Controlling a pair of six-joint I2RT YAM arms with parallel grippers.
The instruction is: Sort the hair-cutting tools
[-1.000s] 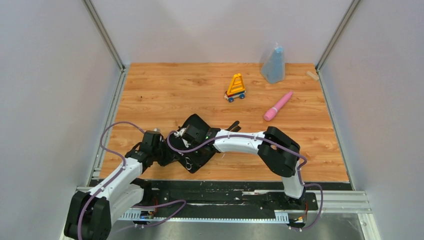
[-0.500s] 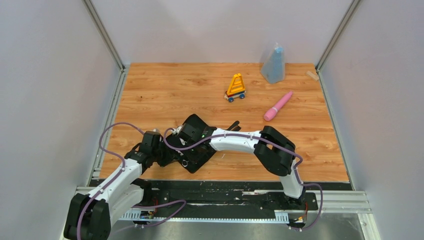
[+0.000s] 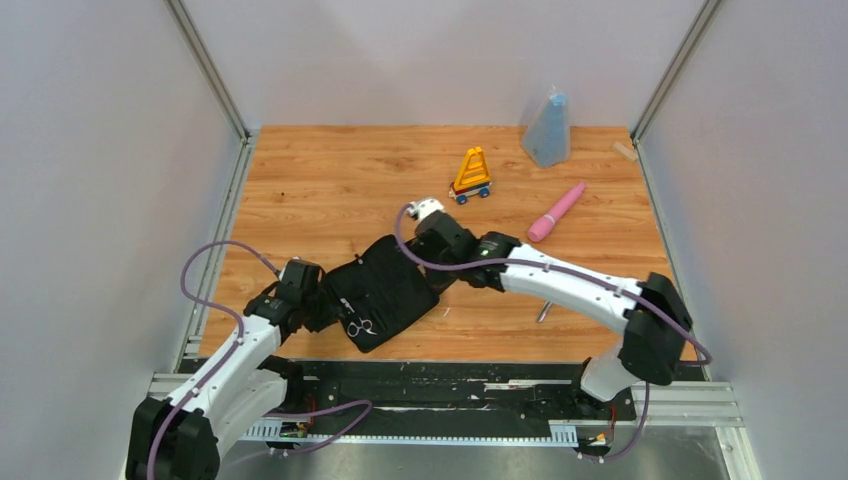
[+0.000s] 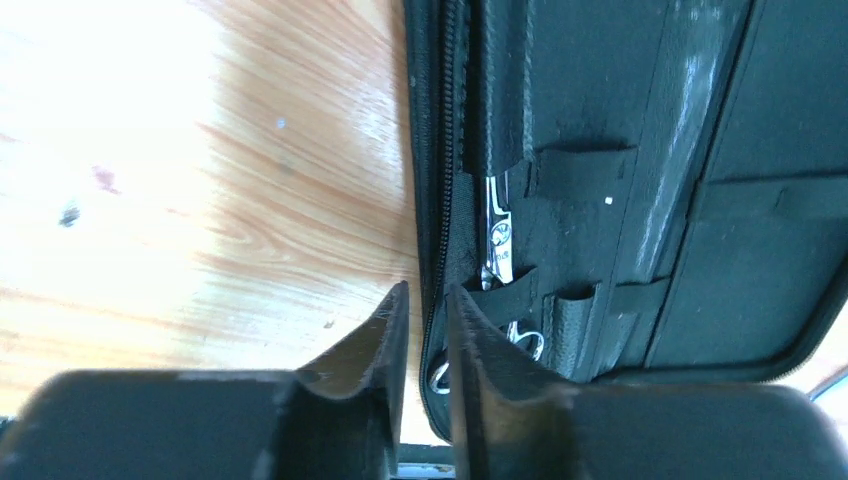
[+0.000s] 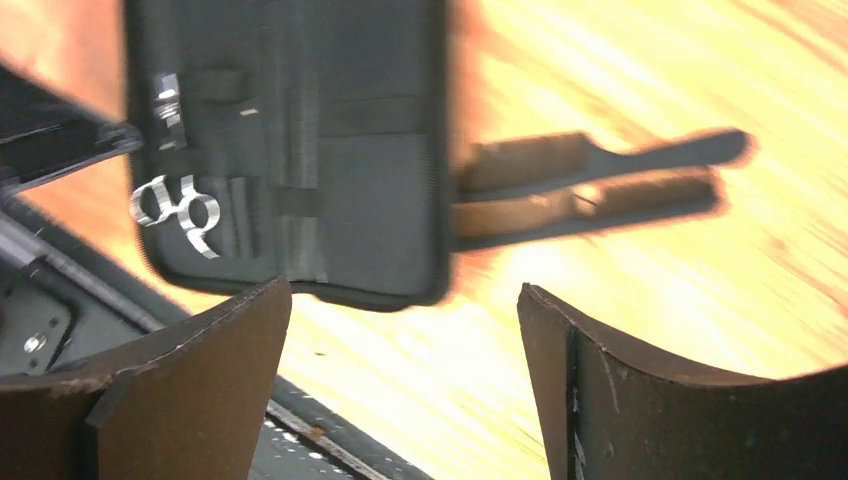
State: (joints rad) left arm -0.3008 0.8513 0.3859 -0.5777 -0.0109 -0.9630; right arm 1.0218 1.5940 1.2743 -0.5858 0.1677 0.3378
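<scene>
The left hand point(image 4: 427, 295) has its fingers only a slit apart, with the tips at the zippered rim of the open black case point(image 4: 600, 200), on the case's 9 o'clock edge as seen from above. Whether they pinch that rim I cannot tell. The right hand point(image 5: 405, 290) is released, its fingers spread wide with nothing between them, and it hangs above the desk point(image 3: 330, 190) near the case's 3 o'clock side. Inside the case, one pair of scissors point(image 4: 497, 235) sits under elastic loops, close to the left hand. In the blurred right wrist view, two black combs point(image 5: 530, 160), one with a handle, lie side by side on the desk just beside the case at 3 o'clock. A slim silver tool point(image 3: 543, 312) lies on bare desk well apart from the case, at about 3 o'clock, beside the right forearm. Farther out, a yellow toy point(image 3: 472, 175) stands at 1 o'clock and a pink wand point(image 3: 557, 212) lies at 2 o'clock.
</scene>
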